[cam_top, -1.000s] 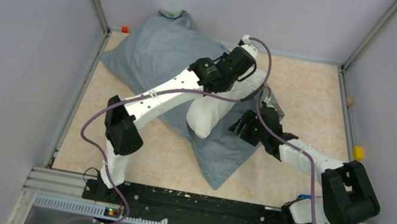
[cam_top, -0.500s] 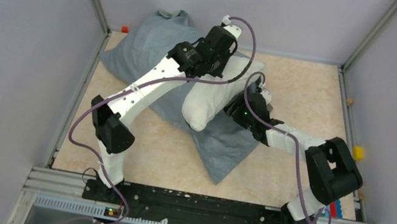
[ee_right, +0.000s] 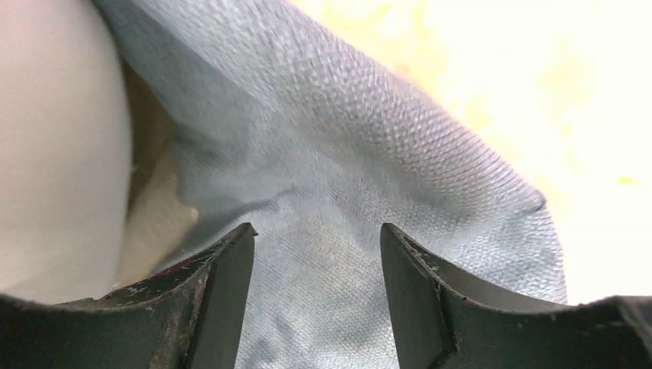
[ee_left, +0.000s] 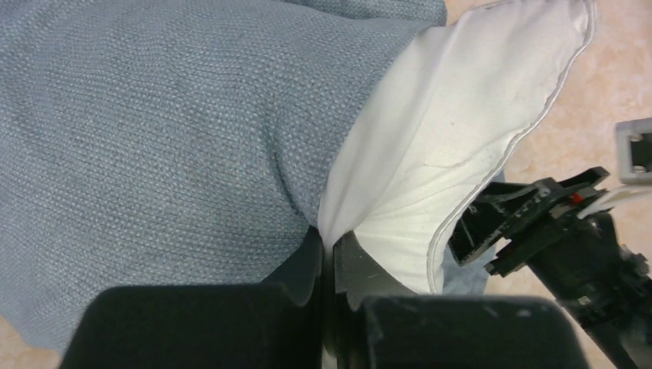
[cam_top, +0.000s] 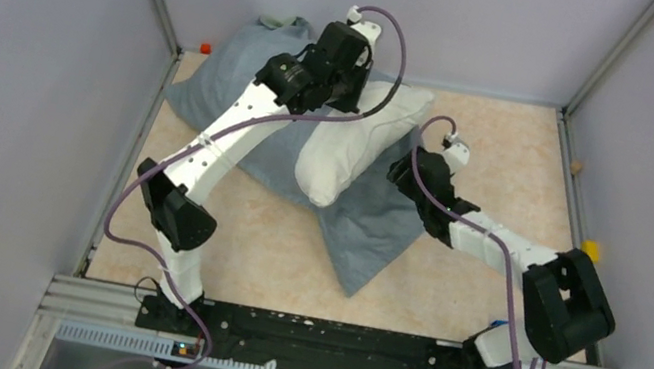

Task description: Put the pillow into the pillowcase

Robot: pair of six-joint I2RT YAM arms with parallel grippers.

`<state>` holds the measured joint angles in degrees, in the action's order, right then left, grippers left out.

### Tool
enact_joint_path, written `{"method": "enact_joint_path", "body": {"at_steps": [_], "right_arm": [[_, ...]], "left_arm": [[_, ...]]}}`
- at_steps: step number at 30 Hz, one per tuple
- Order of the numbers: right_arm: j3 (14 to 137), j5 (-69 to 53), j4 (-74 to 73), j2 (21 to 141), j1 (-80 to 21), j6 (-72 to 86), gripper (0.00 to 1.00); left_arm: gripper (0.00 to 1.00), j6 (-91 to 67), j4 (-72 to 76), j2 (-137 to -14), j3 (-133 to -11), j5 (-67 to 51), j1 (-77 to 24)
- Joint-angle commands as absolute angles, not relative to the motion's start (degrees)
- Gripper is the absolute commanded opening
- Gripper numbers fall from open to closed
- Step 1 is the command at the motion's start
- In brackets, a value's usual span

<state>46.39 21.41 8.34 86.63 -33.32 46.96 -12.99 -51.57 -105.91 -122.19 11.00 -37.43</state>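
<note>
Pillow (cam_top: 350, 143) shifted back, long axis diagonal, near-left to far-right

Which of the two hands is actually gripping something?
The left hand: shut on the pillow at its white edge. The right hand stands open over the pillowcase, holding nothing.

Coarse-woven matt pillowcase (ee_left: 154, 115), smooth pillow (ee_left: 461, 115)

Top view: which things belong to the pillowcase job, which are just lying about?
Job: pillow, pillowcase, left pincer shut on the pillow's edge, right pincer open over the pillowcase.
Lying about: red piece at far-left corner, yellow block and tan piece along right edge.
</note>
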Motion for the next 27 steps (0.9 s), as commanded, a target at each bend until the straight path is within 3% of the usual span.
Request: {"method": "enact_joint_path", "body": {"at_steps": [1, 13, 19, 27], "right_arm": [[47.88, 27.92, 9.10, 82.49, -32.91, 43.64, 0.62], [54.10, 23.71, 17.66, 91.83, -31.99, 41.16, 0.65], [56.92, 23.22, 17.60, 94.60, -31.14, 41.67, 0.52], [47.94, 16.77, 34.23, 88.36, -33.10, 45.71, 0.60]], "left_arm": [[0.00, -14.39, -45.93, -100.95, -127.41, 8.45, -36.68], [0.00, -15.35, -47.19, -101.51, -131.65, 2.80, -34.84], [0.00, -15.51, -47.63, -100.13, -131.38, 0.93, -33.07], [0.00, -17.90, -45.24, -98.82, -129.73, -5.88, -30.88]]}}
